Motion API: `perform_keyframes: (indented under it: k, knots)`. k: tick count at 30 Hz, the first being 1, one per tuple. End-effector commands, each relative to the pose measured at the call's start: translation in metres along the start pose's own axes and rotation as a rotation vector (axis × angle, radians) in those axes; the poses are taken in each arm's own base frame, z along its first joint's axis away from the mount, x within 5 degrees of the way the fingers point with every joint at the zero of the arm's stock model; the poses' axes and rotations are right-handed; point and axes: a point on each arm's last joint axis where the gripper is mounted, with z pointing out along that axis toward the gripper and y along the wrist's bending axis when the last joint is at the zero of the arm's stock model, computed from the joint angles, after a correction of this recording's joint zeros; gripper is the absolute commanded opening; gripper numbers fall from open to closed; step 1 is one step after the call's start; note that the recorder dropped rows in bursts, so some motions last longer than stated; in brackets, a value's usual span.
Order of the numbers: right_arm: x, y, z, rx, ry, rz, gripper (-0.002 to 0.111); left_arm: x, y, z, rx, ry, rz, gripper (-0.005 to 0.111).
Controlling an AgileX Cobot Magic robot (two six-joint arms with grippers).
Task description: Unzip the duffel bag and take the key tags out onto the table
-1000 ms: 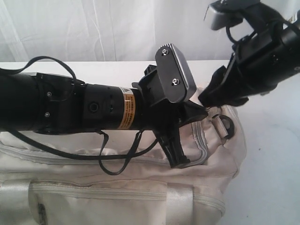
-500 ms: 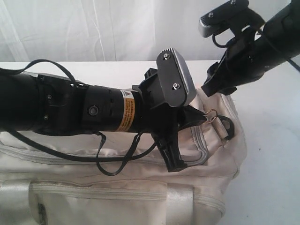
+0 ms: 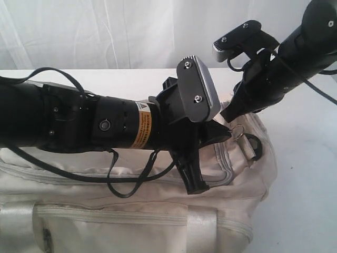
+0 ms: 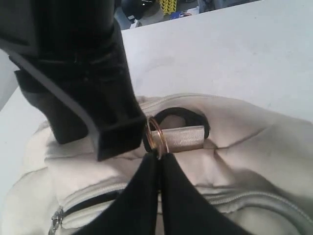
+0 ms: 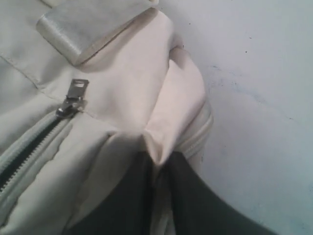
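The cream duffel bag (image 3: 131, 211) lies on the white table (image 3: 305, 174). My left gripper (image 3: 227, 128) reaches across the bag's top to its right end. It is shut on a small metal ring (image 4: 157, 137) beside a webbing tab (image 4: 183, 138). My right gripper (image 3: 226, 115) comes down from the upper right and is shut on a fold of bag fabric (image 5: 161, 132) at the same end. A grey zipper slider (image 5: 73, 95) sits close by, with a dark gap in the zipper behind it. The key tags are hidden.
A black D-ring (image 3: 255, 142) hangs at the bag's right end. The right arm's black housing (image 4: 88, 88) stands close beside the left fingertips. A loose black cable (image 3: 126, 182) droops from the left arm over the bag. A white curtain (image 3: 105, 31) stands behind the table.
The right arm has swung down, its wrist camera now lower. Its fingertips stay at the bag's end. The left arm has barely moved.
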Motion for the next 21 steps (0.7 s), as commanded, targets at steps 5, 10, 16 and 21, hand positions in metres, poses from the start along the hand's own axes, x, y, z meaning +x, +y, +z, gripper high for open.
perform_keyframes:
  k: [5, 10, 16, 21]
  knots:
    - [-0.026, -0.012, -0.012, 0.081, -0.159, 0.010, 0.000, -0.014, -0.012, -0.004, 0.117, -0.118, -0.050, 0.005]
    - [-0.043, -0.019, -0.028, 0.119, -0.233, 0.018, 0.000, -0.013, -0.023, -0.006, 0.238, -0.102, -0.064, 0.005]
    - [-0.041, -0.020, -0.022, 0.114, -0.203, 0.009, 0.000, -0.017, -0.035, -0.011, 0.388, -0.136, -0.089, 0.005]
    - [-0.035, -0.030, -0.022, 0.149, -0.167, 0.006, 0.000, -0.026, -0.036, -0.029, 0.395, -0.081, -0.186, 0.005]
